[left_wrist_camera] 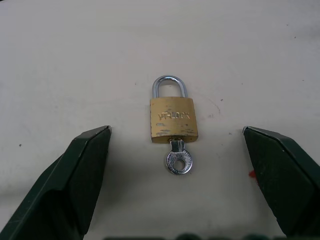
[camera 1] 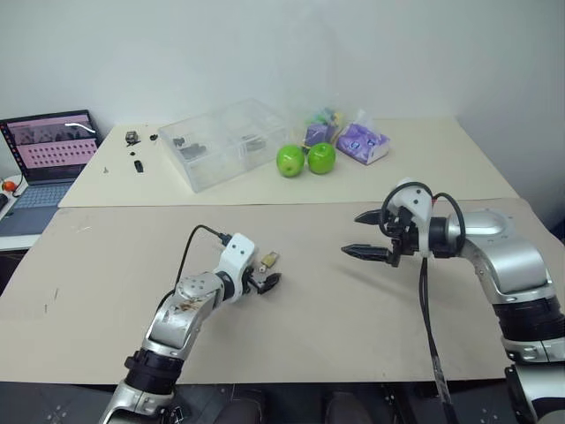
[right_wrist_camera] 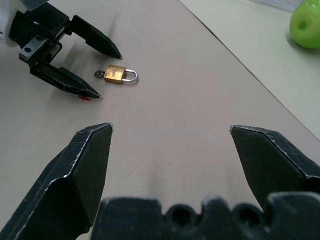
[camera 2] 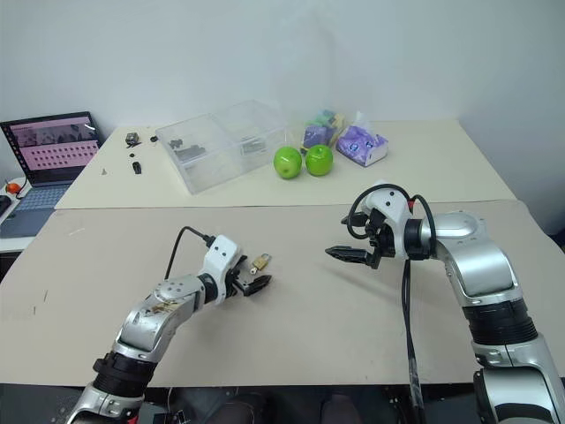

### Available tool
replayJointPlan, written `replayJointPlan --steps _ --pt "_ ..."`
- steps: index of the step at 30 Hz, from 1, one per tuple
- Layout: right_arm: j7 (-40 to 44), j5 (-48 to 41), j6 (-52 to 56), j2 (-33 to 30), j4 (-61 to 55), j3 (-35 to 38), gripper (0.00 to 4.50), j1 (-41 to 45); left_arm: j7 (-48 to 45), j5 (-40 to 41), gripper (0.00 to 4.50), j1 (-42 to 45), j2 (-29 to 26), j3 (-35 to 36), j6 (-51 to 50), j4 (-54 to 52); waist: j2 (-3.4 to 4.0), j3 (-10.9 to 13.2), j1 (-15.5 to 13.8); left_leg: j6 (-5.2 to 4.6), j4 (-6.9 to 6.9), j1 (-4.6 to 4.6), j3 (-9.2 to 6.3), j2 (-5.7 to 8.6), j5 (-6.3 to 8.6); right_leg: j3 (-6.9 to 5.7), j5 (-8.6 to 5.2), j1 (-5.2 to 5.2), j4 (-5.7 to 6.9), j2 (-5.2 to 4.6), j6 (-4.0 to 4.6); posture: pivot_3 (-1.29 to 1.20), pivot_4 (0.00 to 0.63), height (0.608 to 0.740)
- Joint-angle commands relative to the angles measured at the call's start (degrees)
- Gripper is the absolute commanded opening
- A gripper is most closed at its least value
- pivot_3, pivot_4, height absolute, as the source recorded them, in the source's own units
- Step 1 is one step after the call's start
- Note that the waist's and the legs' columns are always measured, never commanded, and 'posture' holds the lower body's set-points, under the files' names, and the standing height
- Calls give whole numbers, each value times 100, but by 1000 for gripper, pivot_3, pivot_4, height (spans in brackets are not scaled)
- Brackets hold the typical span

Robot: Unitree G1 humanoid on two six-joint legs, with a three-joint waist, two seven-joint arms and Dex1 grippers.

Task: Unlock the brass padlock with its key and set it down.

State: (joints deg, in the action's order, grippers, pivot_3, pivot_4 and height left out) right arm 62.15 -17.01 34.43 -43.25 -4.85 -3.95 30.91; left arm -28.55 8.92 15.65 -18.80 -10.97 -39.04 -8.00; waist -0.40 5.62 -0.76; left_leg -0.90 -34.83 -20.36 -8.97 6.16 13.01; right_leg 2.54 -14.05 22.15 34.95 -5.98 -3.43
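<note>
Brass padlock (left_wrist_camera: 173,121): a small golden-yellow metal block with a thin silvery shackle, lying flat on the beige tabletop (camera 1: 353,327); stamped lettering shows on its upper face.
Shackle: appears seated in the body on both legs.
Key (left_wrist_camera: 178,160): a short silvery metal key with a round holed head, stuck in the underside of the lock body.
Long axis: key, body and shackle run in one line; the key end points toward the left gripper, the shackle end away from it.
Place: just ahead of the left gripper's fingertips, between the lines of its two fingers, touching neither.
Left gripper (camera 1: 269,281): two black fingers spread wide, empty, low over the tabletop.
Right gripper (camera 1: 366,234): two black fingers also wide apart, holding nothing, raised above the table and well apart from the padlock.
Red speck (left_wrist_camera: 251,174): a small mark on the table beside one left fingertip.
Green apples (camera 1: 305,160): two, at the far side, well away.
</note>
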Motion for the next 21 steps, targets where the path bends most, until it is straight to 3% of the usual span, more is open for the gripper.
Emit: replayJointPlan --steps 1,4,5,8,15,21 --pt "-68 -34 -100 -69 -139 122 4437 22 -56 -84 4500 62 -12 -118 123 45 0 0 -2 0 0 0 0 0 0 0 0 0 1 0 0 0 150 740" --pt "-127 -36 -104 -48 -167 123 4437 -8 -51 -154 4500 83 2 -156 205 105 0 0 -5 0 0 0 -1 0 0 0 0 0 0 0 0 0 150 740" --pt "-147 -36 -107 -44 -172 128 4480 -11 -32 -180 4243 101 17 -164 224 134 0 0 -10 0 -1 0 -1 0 0 0 0 0 0 -1 0 0 150 740" --pt "-187 -47 -101 -44 -205 129 4500 -33 -39 -203 3357 131 42 -156 270 206 0 0 -10 1 -1 2 -1 1 -1 -1 0 -1 -4 -2 0 0 150 740" --pt "-219 -49 -83 -70 -257 135 4500 -81 -122 -211 772 180 17 -154 354 318 0 0 5 1 2 3 -1 -1 0 -1 0 -1 -1 0 0 0 150 740" --pt "-253 -59 -50 -63 -314 128 4500 -109 -847 -97 770 383 -257 -319 585 318 0 0 4 1 2 2 -1 0 0 -1 0 -1 -1 0 0 0 150 740"
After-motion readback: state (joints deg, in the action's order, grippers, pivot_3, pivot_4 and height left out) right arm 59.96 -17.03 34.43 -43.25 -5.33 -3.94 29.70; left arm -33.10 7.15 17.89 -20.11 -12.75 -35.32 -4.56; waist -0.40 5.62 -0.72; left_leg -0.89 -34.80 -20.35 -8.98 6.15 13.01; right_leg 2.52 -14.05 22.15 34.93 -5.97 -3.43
